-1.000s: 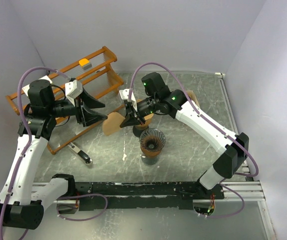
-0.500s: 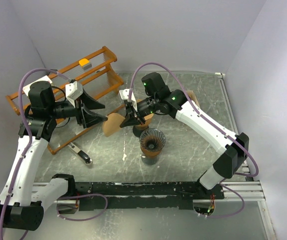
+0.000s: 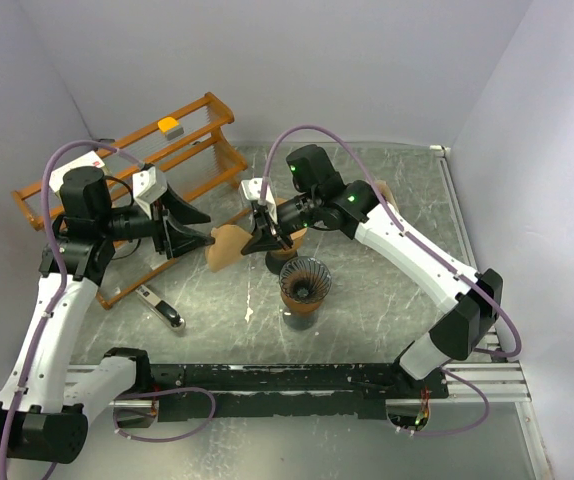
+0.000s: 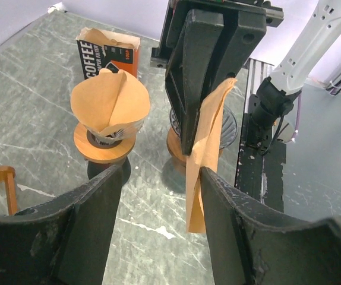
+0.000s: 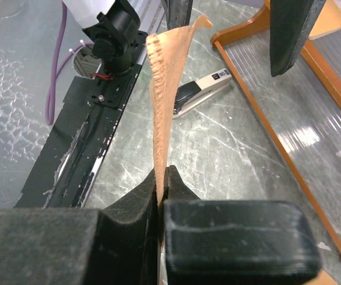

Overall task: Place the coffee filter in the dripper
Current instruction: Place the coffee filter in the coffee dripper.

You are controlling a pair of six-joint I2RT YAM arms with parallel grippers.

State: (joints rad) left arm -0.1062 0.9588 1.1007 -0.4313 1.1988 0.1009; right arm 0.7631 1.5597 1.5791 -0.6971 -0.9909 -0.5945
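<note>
The brown paper coffee filter (image 3: 227, 246) hangs in the air, and my right gripper (image 3: 264, 233) is shut on its edge. In the right wrist view the filter (image 5: 164, 89) rises flat from the pinched jaws (image 5: 163, 178). My left gripper (image 3: 199, 236) is open just left of it. In the left wrist view the filter's (image 4: 209, 142) free end lies between my left gripper's (image 4: 161, 175) fingers, close against the right-hand finger (image 4: 236, 219). The empty glass dripper (image 3: 304, 282) stands on its wooden base to the lower right of the filter.
A second dripper (image 4: 108, 119) with a filter in it stands under the right gripper, with a coffee filter box (image 4: 108, 53) behind it. A wooden rack (image 3: 137, 170) fills the back left. A black and white tool (image 3: 159, 305) lies in front of it.
My left gripper has barely moved. The right gripper and the filter have barely moved.
</note>
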